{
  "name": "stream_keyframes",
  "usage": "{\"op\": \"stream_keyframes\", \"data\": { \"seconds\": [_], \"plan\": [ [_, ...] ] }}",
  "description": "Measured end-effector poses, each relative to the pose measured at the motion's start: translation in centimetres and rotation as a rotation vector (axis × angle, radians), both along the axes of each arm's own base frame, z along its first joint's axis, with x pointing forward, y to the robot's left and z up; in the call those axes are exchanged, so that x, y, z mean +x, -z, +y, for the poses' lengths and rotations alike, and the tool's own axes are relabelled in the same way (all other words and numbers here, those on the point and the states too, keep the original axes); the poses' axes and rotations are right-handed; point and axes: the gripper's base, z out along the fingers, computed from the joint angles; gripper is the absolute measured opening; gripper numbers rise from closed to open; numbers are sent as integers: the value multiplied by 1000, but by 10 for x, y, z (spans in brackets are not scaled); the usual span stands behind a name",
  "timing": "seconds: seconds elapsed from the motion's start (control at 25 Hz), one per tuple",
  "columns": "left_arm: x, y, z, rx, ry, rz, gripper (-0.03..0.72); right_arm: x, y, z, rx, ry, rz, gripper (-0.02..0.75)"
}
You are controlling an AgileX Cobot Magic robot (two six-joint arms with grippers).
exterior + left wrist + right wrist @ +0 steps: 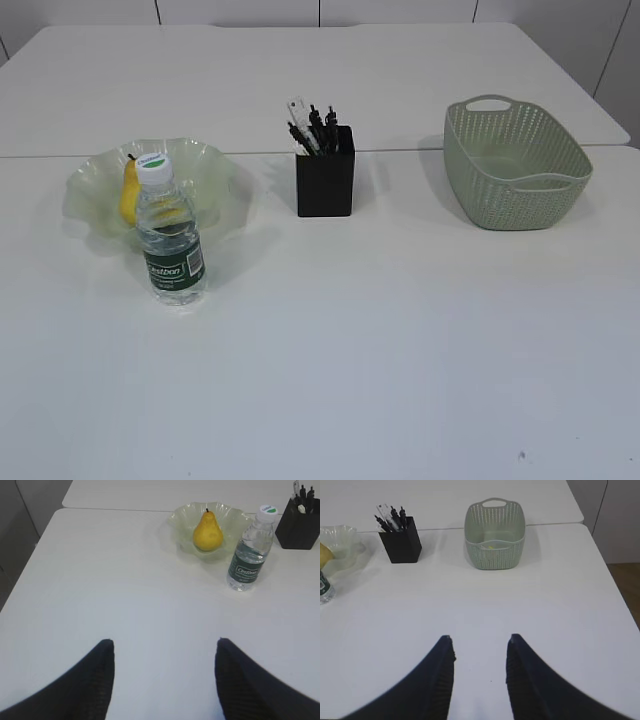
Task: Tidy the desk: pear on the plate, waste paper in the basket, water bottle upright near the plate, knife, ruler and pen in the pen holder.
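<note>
Neither gripper appears in the exterior view. On the white table (400, 350) the plate (215, 165) sits at the left with the pear (129, 192) standing in it, and the water bottle (171, 238) stands upright just in front of the plate, partly covering the pear. The pen holder (325, 185) stands near the middle, holding dark pens (318, 125) and the clear ruler (300, 112), which lean out of its top. The basket (515, 165) sits at the right, well apart from the holder.

From the left wrist view, the left gripper (165, 672) hangs over bare table with its two dark fingers (95, 680) spread wide and nothing between them. Beyond it the pear stands upright in the plate, the capped bottle stands beside the plate, and the holder shows at the top right corner.

From the right wrist view, the right gripper (480, 672) has its fingers (440, 675) parted more narrowly, also empty, above bare table. Ahead stand the basket, with something pale and yellowish (491, 545) lying inside, and the holder to its left.
</note>
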Motion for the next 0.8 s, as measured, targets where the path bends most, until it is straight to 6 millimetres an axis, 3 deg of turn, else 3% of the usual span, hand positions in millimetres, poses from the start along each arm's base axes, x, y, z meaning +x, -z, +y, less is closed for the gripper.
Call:
{"op": "stream_keyframes", "data": {
  "seconds": [0.24, 0.56, 0.8],
  "plan": [
    [3, 5, 0, 0, 7, 21, 447, -11, 17, 0, -2, 0, -32, 271],
    [23, 40, -2, -21, 27, 161, 447, 8, 51, -2, -20, 15, 93, 271],
    [32, 42, -1, 23, 44, 92, 447, 21, 68, -2, -34, 19, 126, 271]
  ]
}}
